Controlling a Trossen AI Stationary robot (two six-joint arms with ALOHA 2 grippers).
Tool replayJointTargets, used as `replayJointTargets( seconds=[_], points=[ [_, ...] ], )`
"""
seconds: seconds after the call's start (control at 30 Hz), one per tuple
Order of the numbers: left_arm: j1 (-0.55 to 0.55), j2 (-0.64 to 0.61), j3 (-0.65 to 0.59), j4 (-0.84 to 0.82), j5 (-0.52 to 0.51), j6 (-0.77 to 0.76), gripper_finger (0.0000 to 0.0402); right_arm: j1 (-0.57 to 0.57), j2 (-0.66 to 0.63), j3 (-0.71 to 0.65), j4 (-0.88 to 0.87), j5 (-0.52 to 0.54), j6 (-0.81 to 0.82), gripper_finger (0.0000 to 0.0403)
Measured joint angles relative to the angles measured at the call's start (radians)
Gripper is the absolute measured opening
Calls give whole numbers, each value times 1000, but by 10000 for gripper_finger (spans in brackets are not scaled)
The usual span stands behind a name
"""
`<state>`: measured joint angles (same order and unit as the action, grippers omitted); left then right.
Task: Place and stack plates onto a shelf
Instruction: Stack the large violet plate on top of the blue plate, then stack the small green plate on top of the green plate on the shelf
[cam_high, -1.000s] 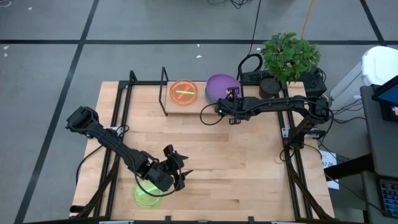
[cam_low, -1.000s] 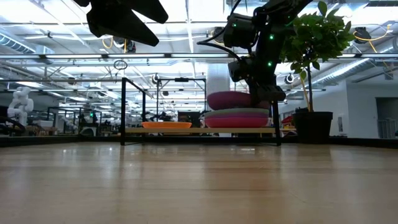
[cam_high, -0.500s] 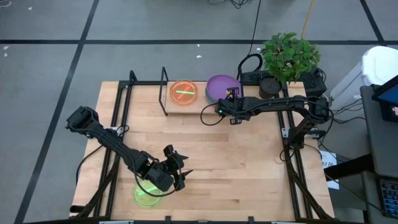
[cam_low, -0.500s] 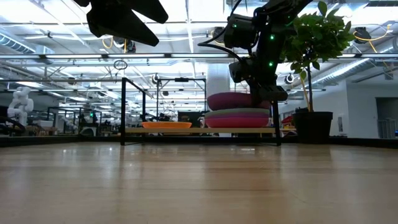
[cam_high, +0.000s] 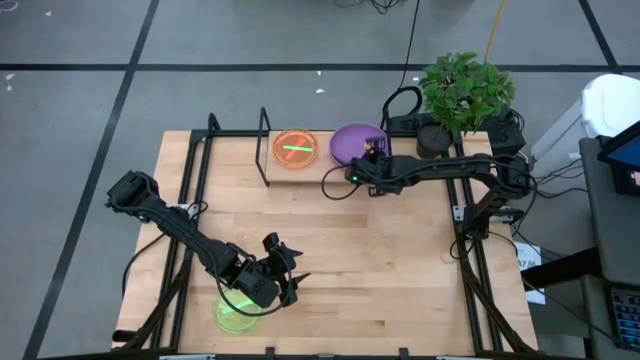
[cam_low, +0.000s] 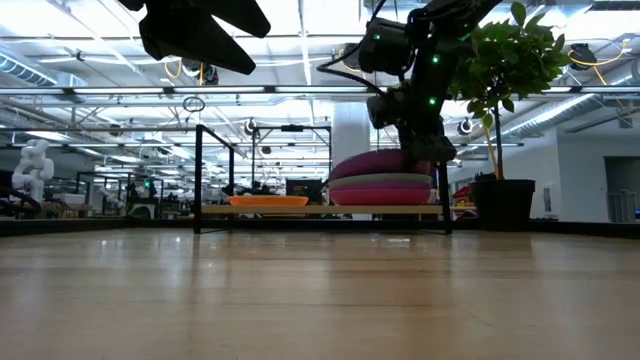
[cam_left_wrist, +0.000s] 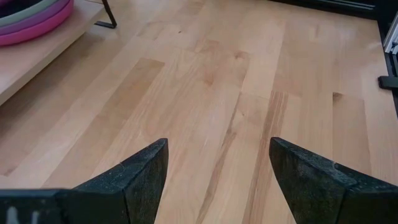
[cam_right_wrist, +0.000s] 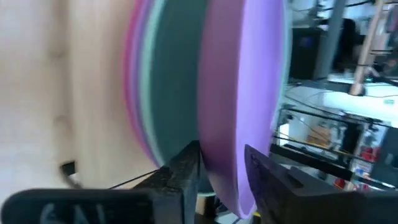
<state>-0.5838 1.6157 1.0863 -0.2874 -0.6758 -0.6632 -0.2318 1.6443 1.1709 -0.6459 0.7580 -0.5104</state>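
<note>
**Right hand letting go of purple plate on the shelf stack**

Left hand (cam_high: 283, 270) hovers over the near-left of the worktop (cam_high: 380, 260), fingers spread, empty. A green plate (cam_high: 233, 317) lies flat on the worktop just beside it, half under the arm. Not at work yet.

On the shelf (cam_high: 300, 168): orange plate (cam_high: 296, 147) with something green in it, left half. Right half holds the stack, with the purple plate (cam_high: 354, 141) on top.

Right hand (cam_right_wrist: 222, 163) sits at that plate's near rim, rim between the fingers, which look eased apart rather than clamped. Plate looks slightly tilted on the stack in the low view.

To do it well: open fully, back off level along the rim line, don't drag the plate off-centre.

Hard to make out: whether the fingers touch the rim; stack count (magenta, teal visible, more unclear); what the green piece in the orange plate is.
</note>
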Motion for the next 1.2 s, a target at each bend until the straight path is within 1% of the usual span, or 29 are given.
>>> replayJointTargets(
  seconds=[0.13, 0.27, 0.57, 0.73, 0.9, 1.0, 1.2],
  points=[
    [0, 0, 0, 0, 0, 0, 282, 18, -32, 0, 45, 1, 1, 125],
    [0, 0, 0, 0, 0, 0, 282, 55, -84, 0, 48, 0, 12, 130],
    [0, 0, 0, -1, 3, -20, 282, 140, -168, 0, -68, -11, 128, 128],
    [-1, 0, 0, -1, 23, -29, 282, 189, -216, 0, -115, -110, 233, 128],
    [-2, 0, 0, -8, 62, -43, 282, 252, -277, -8, -118, -246, 370, 128],
    [-10, 0, 0, -10, 85, -49, 282, 307, -325, -61, -48, -314, 400, 128],
    [-59, 0, 0, -36, 104, -108, 282, 436, -444, -250, 158, -399, 433, 128]
  ],
)
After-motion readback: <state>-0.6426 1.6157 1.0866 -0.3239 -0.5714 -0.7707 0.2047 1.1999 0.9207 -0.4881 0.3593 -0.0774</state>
